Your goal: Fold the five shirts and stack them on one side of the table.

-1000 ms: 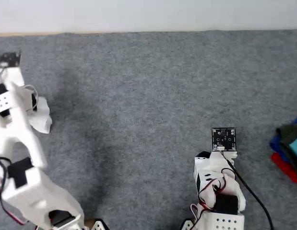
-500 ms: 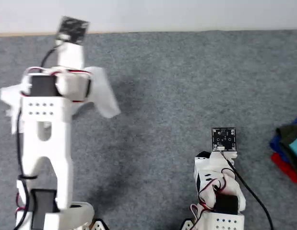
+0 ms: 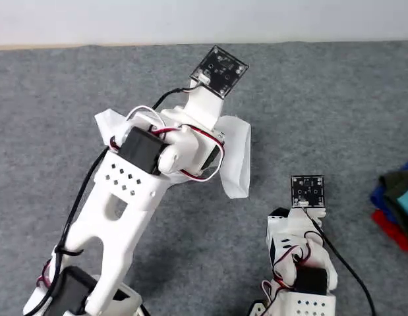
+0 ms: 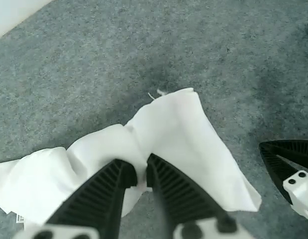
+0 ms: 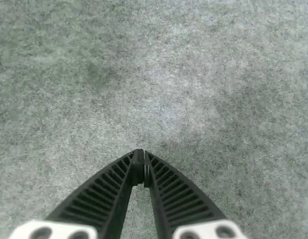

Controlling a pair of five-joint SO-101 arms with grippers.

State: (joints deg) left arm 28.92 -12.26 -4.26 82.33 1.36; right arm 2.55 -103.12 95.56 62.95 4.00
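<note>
I am watching the left gripper (image 4: 140, 172) pinching a white shirt (image 4: 183, 134). Its black ribbed jaws are standing narrow, with a fold of the cloth caught between them. The shirt is drooping away on both sides of the jaws, crumpled rather than flat, with the grey bench (image 3: 335, 99) showing beneath it.

From the high view, the left arm (image 3: 131, 197) is stretching diagonally across the middle of the bench, and the white cloth is spilling out from under both sides of its wrist. The larger flap is hanging on the side facing the right arm (image 3: 299, 263).

The right arm is sitting folded back near the front edge of the bench, a short way from the shirt. The right gripper (image 5: 140, 167) is pointing down at bare grey surface, with its tips meeting and nothing between them.

At the right edge of the bench a pile of shirts (image 3: 396, 210) is lying. I am seeing dark, teal, blue and red layers there, partly cut off by the frame.
</note>
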